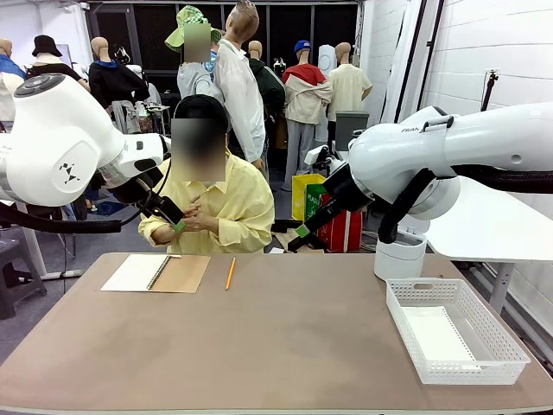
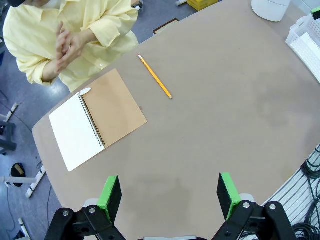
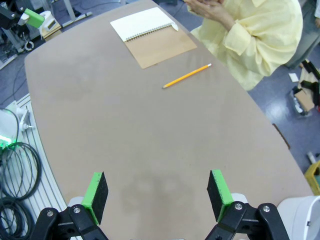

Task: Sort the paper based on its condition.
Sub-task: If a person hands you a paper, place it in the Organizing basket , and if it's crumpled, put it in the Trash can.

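Both grippers (image 2: 170, 197) (image 3: 157, 195) open, empty; we'd pinch the thin, floppy paper (image 1: 436, 335) in the right basket (image 1: 406, 298) by an edge.

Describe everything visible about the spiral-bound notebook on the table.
The notebook lies flat and open on the brown table, at the far edge on the robot's left, in front of the seated person. A dark wire spiral runs down its middle. One side shows a blank white page, the other a tan-brown cover that looks like card. A small curl of white paper sticks out at one end of the spiral. A yellow pencil lies beside it, apart. Nothing rests on it.
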`<state>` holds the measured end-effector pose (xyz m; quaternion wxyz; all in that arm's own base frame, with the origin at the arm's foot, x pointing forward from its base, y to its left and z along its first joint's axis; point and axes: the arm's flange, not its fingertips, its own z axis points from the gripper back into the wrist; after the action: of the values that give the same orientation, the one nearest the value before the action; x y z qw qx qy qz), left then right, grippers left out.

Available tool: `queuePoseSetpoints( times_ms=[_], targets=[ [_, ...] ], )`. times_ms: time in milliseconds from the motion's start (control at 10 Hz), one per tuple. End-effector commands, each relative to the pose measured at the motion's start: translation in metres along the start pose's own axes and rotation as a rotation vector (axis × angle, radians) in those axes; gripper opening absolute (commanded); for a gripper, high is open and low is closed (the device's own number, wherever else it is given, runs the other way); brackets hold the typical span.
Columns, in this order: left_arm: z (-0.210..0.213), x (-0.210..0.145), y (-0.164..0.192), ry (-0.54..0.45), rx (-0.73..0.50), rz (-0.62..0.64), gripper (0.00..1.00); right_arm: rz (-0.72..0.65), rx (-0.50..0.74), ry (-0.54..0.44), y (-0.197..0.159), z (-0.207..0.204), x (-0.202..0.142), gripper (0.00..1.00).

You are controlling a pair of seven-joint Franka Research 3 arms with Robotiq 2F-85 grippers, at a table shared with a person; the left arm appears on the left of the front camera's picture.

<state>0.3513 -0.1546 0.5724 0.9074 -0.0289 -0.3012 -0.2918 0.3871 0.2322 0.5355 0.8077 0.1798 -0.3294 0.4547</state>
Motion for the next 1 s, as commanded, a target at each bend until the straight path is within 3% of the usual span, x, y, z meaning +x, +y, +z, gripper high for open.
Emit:
queuePoseSetpoints(
  times_ms=[0, 900],
  targets=[
    [0.0005, -0.0003, 0.001, -0.001, -0.001, 0.0, 1.0, 0.002, -0.004, 0.006, 0.0002, 0.0007, -0.0008, 1.0],
    [0.0005, -0.0003, 0.001, -0.001, -0.001, 0.0, 1.0, 0.002, -0.004, 0.006, 0.0002, 0.0007, -0.0008, 1.0]
  ],
)
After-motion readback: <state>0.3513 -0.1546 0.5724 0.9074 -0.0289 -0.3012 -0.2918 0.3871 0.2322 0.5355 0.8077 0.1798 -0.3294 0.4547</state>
